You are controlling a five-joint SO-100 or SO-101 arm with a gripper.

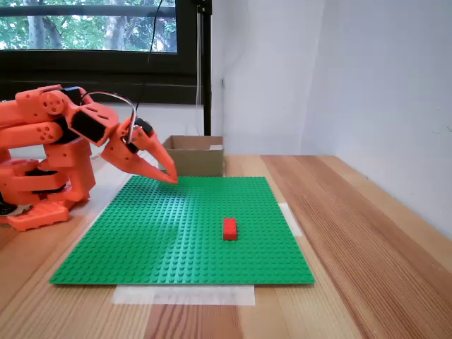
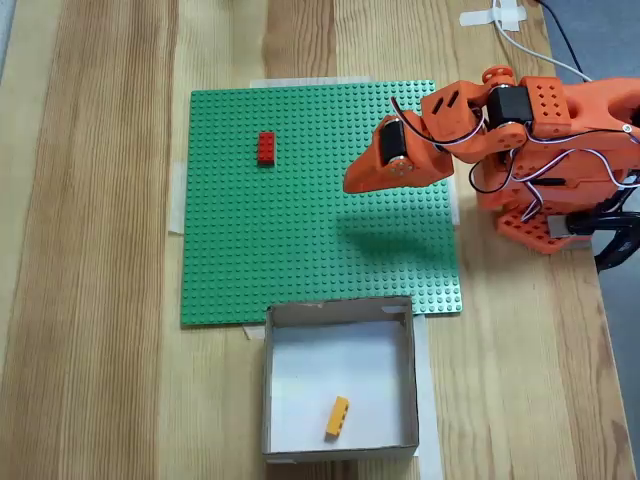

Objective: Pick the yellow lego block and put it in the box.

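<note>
Fixed view from above shows you the yellow lego block (image 2: 337, 416) lying tilted on the pale floor of the box (image 2: 290, 315), near the front wall and touching no side. So by my reading the placing is done — what you are in now is the retreat. The jaws (image 2: 352, 184) hang over the green baseplate (image 2: 250, 250), well apart from the box, drawn to a point and holding nothing. A red brick (image 2: 266, 147) sits untouched on the plate. Your next move calls only for folding the arm (image 2: 520, 120) home on the counter (image 2: 90, 250) — clear of the box rim.
</note>
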